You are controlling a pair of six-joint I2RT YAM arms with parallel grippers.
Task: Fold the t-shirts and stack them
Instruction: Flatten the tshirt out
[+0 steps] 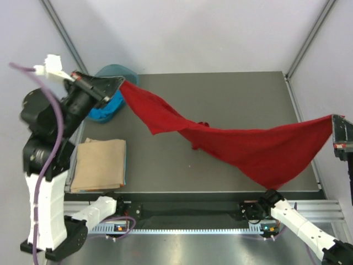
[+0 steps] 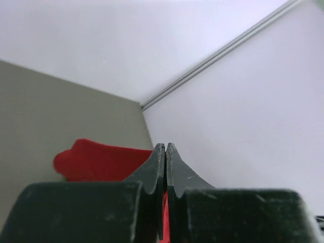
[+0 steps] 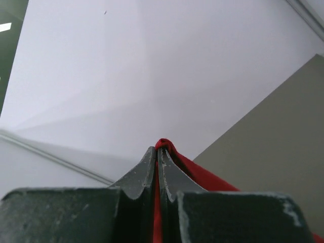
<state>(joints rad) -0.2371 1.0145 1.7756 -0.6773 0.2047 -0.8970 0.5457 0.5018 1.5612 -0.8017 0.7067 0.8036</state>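
The deep red t-shirt (image 1: 242, 146) hangs stretched across the table between both grippers, sagging in the middle. My left gripper (image 1: 122, 83) is raised at the back left, shut on one corner of it. In the left wrist view the left gripper (image 2: 165, 147) is shut, with red cloth (image 2: 96, 162) pinched between the fingers and trailing left. At the table's right edge my right gripper (image 1: 334, 119) is shut on the other end. In the right wrist view a red fold (image 3: 202, 174) pokes out past the tips of the right gripper (image 3: 158, 150). A folded tan t-shirt (image 1: 99, 164) lies at the front left, a blue edge (image 1: 125, 165) showing under it.
A teal plastic basin (image 1: 113, 72) sits at the back left corner, partly behind the left gripper. The dark grey table (image 1: 220, 94) has white walls close on the left, back and right. The arm bases stand along the near edge.
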